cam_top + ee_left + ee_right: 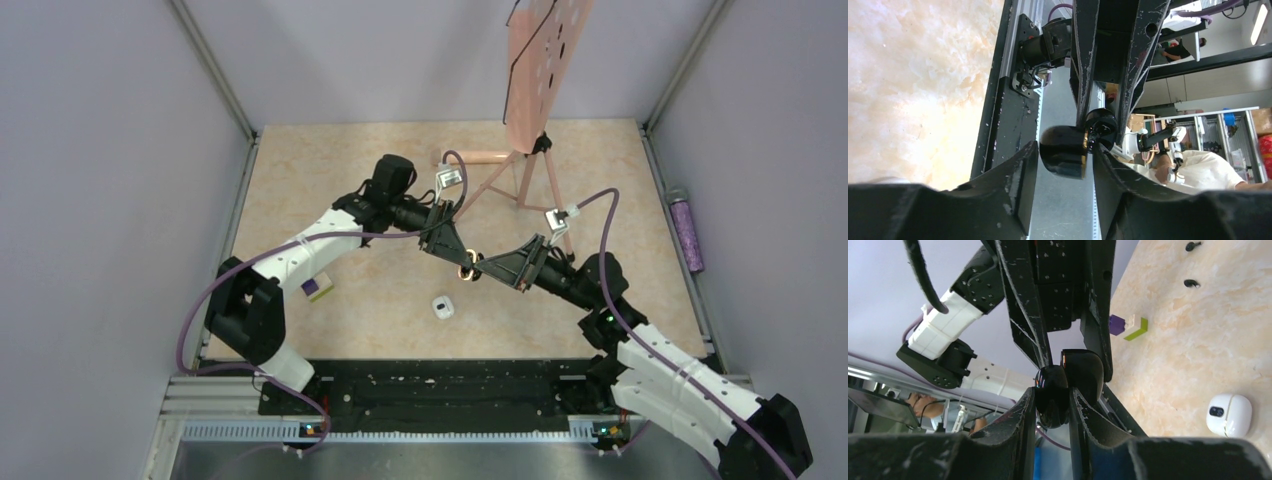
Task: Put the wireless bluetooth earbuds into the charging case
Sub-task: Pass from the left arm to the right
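The charging case (467,272) is held above the middle of the table (330,160), between the left hand (461,266) and the right hand (481,270). A small device (442,307) is set on the table just before them. A block (318,289) is placed well to the left.

charging case (1063,159): held in right claw | its other end: flanked by left claw | worktop (913,85): seen alongside

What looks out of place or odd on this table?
The right gripper clamps one glossy black object in mid-air, the left gripper open around it; the two tiny earbuds lie loose on the table.
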Robot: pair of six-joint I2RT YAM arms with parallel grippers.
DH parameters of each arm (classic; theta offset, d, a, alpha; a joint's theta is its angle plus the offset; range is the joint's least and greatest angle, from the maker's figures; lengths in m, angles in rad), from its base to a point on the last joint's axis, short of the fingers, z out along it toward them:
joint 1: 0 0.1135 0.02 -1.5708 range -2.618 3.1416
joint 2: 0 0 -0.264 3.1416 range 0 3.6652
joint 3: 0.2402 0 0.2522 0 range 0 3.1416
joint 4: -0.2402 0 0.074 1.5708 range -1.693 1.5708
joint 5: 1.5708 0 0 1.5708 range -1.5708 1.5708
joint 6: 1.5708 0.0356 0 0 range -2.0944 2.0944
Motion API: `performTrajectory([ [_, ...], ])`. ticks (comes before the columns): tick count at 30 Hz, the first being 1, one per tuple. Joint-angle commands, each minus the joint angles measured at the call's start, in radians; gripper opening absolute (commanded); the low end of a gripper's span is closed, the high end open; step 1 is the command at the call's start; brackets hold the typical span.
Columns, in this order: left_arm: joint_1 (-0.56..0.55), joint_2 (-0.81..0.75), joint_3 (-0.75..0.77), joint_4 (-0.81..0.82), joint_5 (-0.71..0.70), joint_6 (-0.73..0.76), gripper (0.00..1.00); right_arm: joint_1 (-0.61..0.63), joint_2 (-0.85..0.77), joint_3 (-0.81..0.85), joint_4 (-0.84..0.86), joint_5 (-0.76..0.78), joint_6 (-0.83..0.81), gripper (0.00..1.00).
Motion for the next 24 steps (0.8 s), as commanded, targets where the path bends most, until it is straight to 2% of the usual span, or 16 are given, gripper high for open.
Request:
performTrajectory([
  [1, 0.001, -0.026, 0.044, -0.01, -0.032, 0.038, 0.58, 0.006, -0.035, -0.025, 0.011, 0.038, -0.003, 0.0],
  [3, 0.009, -0.027, 0.044, -0.022, -0.046, 0.042, 0.64, 0.006, -0.046, -0.036, 0.004, 0.055, 0.004, 0.0],
  [6, 0.028, -0.036, 0.033, -0.032, -0.054, 0.047, 0.66, 0.006, -0.056, -0.049, -0.007, 0.069, 0.011, 0.0],
  [10, 0.057, -0.061, 0.03, -0.061, -0.07, 0.063, 0.74, 0.006, -0.081, -0.067, -0.037, 0.099, 0.017, 0.0],
  [15, 0.118, -0.121, 0.05, -0.194, -0.15, 0.122, 0.82, -0.01, -0.106, -0.09, -0.075, 0.125, 0.011, 0.0],
  [17, 0.159, -0.147, 0.059, -0.271, -0.283, 0.145, 0.94, -0.021, -0.102, -0.097, -0.08, 0.114, 0.007, 0.0],
  [19, 0.218, -0.174, 0.041, -0.301, -0.453, 0.132, 0.99, -0.031, -0.099, -0.103, -0.082, 0.104, 0.002, 0.0],
  [24, 0.346, -0.255, -0.019, -0.327, -0.87, 0.012, 0.99, -0.037, -0.1, -0.107, -0.075, 0.099, 0.006, 0.0],
])
